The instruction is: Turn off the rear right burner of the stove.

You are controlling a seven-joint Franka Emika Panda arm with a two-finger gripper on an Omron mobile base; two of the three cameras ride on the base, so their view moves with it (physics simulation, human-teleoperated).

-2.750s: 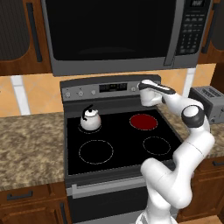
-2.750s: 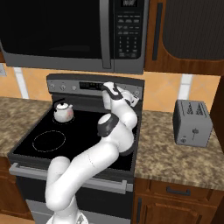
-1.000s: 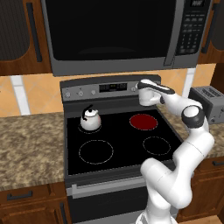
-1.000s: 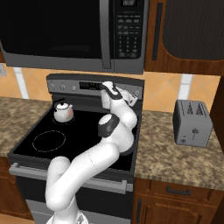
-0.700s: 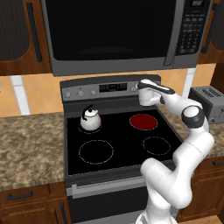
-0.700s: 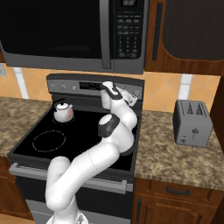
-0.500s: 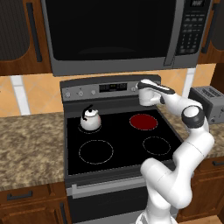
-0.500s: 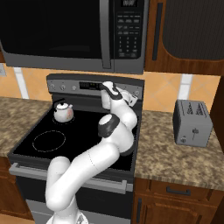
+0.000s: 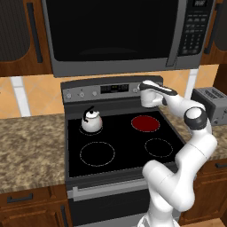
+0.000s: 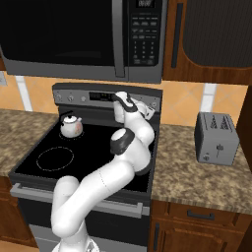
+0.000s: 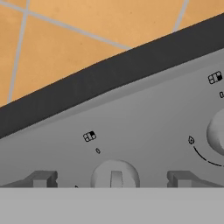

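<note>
Nothing has shifted over the last moments — the gripper (image 11: 111,180) still waits fully spread and empty, its tips bracketing a knob (image 11: 115,176) on the stove (image 9: 111,146) back panel, so the rear right burner (image 9: 146,123) glows red, not yet off.

The white arm reaches up to the grey steel back panel (image 10: 88,96) of the black glass-top stove (image 10: 93,142), where a white kettle (image 10: 72,126) sits. A grey toaster (image 10: 215,138) stands on the speckled counter (image 10: 197,170).
</note>
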